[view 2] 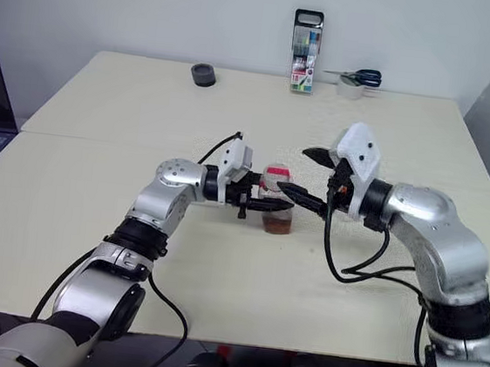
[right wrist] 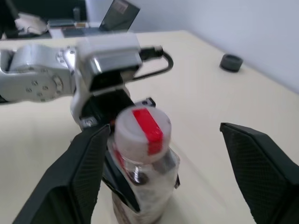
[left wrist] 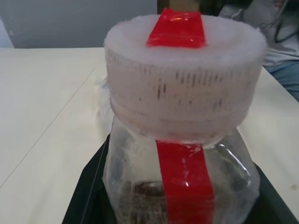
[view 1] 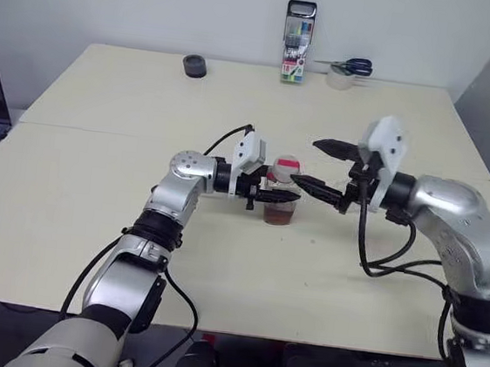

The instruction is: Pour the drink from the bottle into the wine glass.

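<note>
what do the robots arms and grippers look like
Both arms are glossy silver-grey shells with black joint rings and loose black cables. The left gripper and the right gripper each have two black, tapered fingers with a textured inner face, and a white boxy camera housing at the wrist.

I'm looking down on a pale cream table made of two tops pushed together, with a seam running side to side across the middle. The bottle stands upright on it near the middle, just on the near side of that seam, with the reddish-brown drink sitting low inside. Along the far edge I can see a small dark round object to the left, a tall marker pack standing upright near the centre, and to its right a roll of tape with blue-handled scissors lying on top of it.
</note>
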Motion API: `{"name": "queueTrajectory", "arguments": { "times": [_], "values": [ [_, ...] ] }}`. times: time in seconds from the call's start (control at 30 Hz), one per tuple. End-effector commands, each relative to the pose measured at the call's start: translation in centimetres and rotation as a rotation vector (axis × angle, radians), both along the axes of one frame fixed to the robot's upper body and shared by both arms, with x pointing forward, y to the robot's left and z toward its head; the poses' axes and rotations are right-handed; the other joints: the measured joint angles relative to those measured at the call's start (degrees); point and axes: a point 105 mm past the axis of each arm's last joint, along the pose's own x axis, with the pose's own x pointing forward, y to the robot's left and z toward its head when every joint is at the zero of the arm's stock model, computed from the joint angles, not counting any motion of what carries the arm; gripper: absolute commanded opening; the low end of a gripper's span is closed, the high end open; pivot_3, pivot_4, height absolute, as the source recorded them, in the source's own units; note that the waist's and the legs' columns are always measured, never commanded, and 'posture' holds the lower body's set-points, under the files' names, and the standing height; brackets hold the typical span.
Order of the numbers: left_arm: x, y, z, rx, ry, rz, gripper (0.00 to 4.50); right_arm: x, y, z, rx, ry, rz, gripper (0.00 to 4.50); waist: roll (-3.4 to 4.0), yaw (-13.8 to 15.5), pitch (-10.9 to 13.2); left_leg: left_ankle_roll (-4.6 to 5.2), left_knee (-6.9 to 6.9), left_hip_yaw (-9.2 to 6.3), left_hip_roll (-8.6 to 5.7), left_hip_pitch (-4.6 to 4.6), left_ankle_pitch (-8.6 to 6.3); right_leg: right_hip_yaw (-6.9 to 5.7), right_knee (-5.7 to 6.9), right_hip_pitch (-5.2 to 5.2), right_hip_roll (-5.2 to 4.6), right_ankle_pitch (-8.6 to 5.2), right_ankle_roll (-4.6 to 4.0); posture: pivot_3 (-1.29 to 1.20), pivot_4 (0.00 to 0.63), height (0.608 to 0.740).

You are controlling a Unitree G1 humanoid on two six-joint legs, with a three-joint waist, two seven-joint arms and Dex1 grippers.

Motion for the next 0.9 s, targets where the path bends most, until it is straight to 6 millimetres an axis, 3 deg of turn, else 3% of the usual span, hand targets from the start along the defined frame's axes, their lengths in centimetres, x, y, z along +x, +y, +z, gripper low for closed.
{"name": "queueTrajectory", "arguments": {
  "times": [0.03,0.2,0.3,0.9],
  "values": [
    [0.4,-0.4,1.6,-0.021,-0.048,0.004,1.8,-1.5,1.1,0.4,0.102,-0.07,-0.155,3.94,0.01,0.09,-0.01,0.0,0.02,0.01,-0.01,-0.01,0.0,0.01,0.02,0.0,0.01,0.0,0.0,0.0,0.15,0.74],
    [0.6,-0.6,1.7,-0.013,-0.04,-0.004,1.8,-1.0,2.7,-0.1,0.182,-0.063,-0.283,3.94,0.01,0.01,-0.01,0.0,0.52,0.15,-0.09,-0.16,0.0,0.23,0.74,-0.35,-0.02,0.0,0.01,0.0,0.15,0.74],
    [0.6,-0.6,1.7,-0.007,-0.04,-0.011,1.8,0.1,2.6,-0.3,0.204,-0.077,-0.368,3.94,0.01,-0.16,-0.01,0.18,0.56,0.11,-0.07,-0.12,-0.08,0.19,0.85,-0.36,0.12,0.0,0.01,0.0,0.15,0.74],
    [0.5,-0.5,1.6,-0.002,-0.043,-0.013,1.79,1.3,3.7,-1.6,0.235,-0.074,-0.435,3.94,0.02,-0.97,-0.01,0.15,0.54,0.16,-0.03,-0.19,-0.07,0.22,0.91,-0.52,0.16,0.01,-0.02,0.0,0.15,0.74]
  ]
}}
